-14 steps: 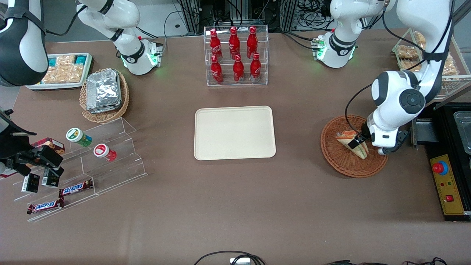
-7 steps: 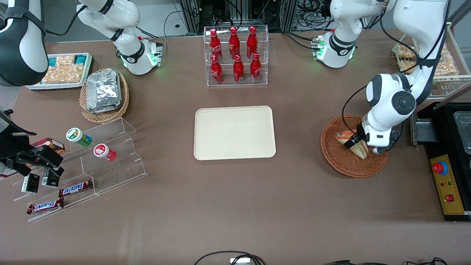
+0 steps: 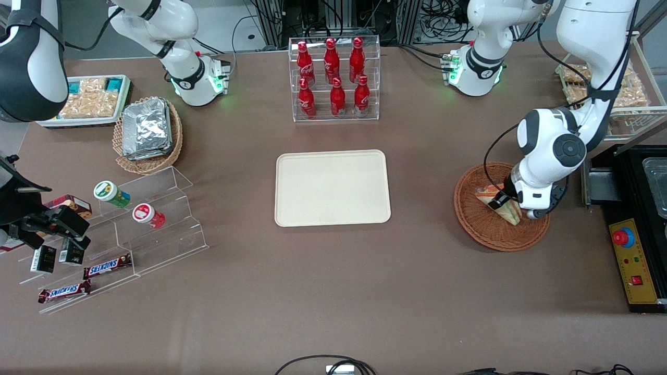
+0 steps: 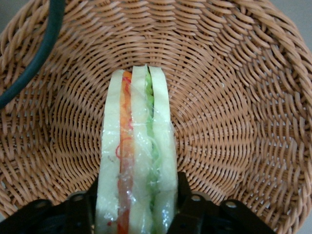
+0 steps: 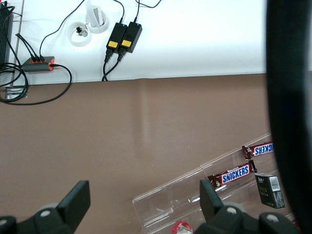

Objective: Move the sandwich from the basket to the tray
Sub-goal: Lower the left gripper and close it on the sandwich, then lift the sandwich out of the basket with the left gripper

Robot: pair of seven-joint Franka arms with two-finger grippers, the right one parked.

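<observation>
The sandwich [image 3: 513, 212], a clear-wrapped wedge with orange and green filling, lies in the round reddish-brown wicker basket [image 3: 471, 221] toward the working arm's end of the table. My left gripper [image 3: 502, 202] is down in the basket, shut on the sandwich. In the left wrist view the black fingers [image 4: 183, 195] press against both bread faces of the sandwich [image 4: 136, 141], with the basket weave [image 4: 234, 122] all around. The cream-beige tray [image 3: 332, 187] sits bare at the table's middle, about a basket's width from the basket.
A clear rack of red bottles [image 3: 333, 78] stands farther from the camera than the tray. A black control box with a red button [image 3: 633, 260] lies beside the basket. A tan basket of foil packets [image 3: 147, 133] and an acrylic snack stand [image 3: 130, 229] sit toward the parked arm's end.
The left arm's wrist has shifted slightly toward the tray and settled lower over the sandwich. The sandwich stays in the basket.
</observation>
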